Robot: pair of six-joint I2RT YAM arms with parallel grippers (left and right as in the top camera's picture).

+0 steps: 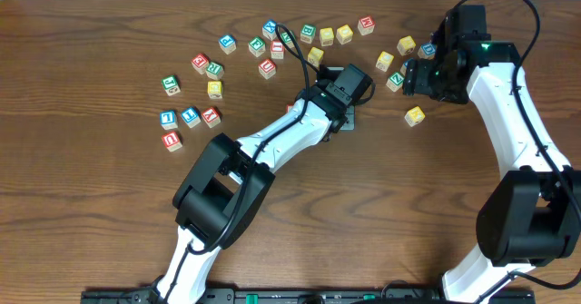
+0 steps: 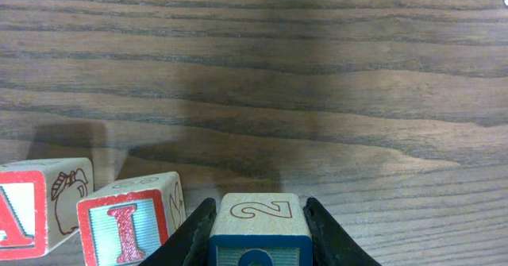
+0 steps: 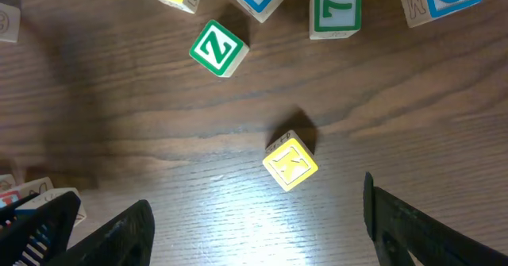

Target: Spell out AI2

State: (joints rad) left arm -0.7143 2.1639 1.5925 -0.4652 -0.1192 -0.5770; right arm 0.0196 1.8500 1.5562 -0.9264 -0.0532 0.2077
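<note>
In the left wrist view my left gripper (image 2: 259, 205) is shut on a blue "2" block (image 2: 258, 228), which sits low at the wood table. To its left stand a red "I" block (image 2: 127, 228) and a red "A" block (image 2: 32, 214), in a row. In the overhead view the left gripper (image 1: 343, 113) is at mid-table, and its arm hides those blocks. My right gripper (image 1: 419, 75) is open and empty, hovering above a yellow block (image 3: 290, 163); its jaws (image 3: 254, 234) show in the right wrist view.
Several loose letter blocks lie scattered at the back (image 1: 309, 34) and at the left (image 1: 190, 116). A green "Z" block (image 3: 217, 48) and a green "7" block (image 3: 336, 10) lie near the right gripper. The yellow block also shows in the overhead view (image 1: 414, 115).
</note>
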